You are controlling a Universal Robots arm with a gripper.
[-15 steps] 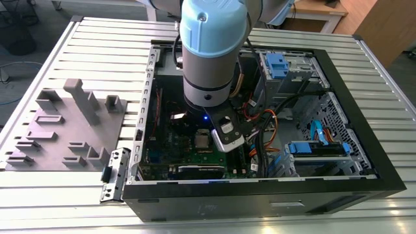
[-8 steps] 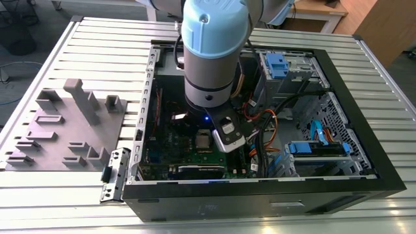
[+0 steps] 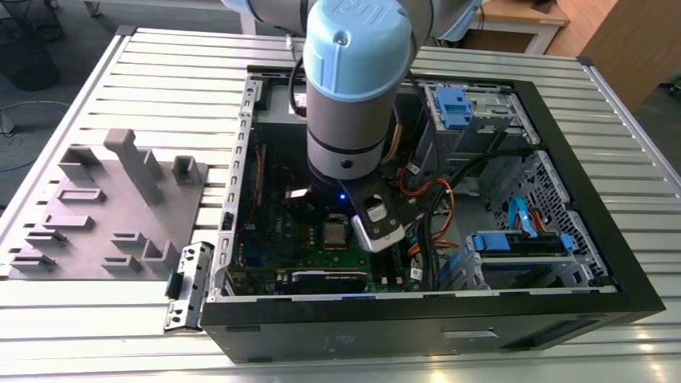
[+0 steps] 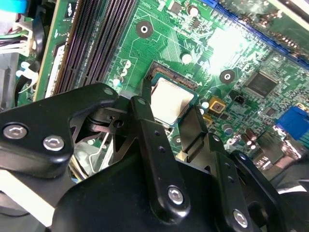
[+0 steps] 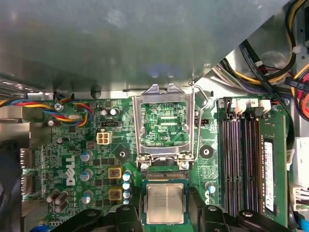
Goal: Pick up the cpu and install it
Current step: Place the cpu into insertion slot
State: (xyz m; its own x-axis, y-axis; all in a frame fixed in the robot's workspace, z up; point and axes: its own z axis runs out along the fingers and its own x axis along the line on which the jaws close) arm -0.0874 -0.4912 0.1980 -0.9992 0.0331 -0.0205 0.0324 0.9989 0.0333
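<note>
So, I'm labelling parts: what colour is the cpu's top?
Silvery-grey metal. The cpu shows best in the first wrist view.

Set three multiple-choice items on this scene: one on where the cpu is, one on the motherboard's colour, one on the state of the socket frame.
1. Where is the cpu?
A. In a person's hand
B. At the socket on the motherboard
C. In a cardboard box

2. What colour is the motherboard?
A. Green
B. Red
C. White

3. How does the socket frame stand?
A. Shut over the cpu
B. Taken off the board altogether
C. Swung open, cpu uncovered

Answers:
1 B: both wrist views show the cpu at the socket.
2 A: the board is green in both wrist views.
3 C: the frame lies beside the cpu, with bare board showing through its window.
</note>
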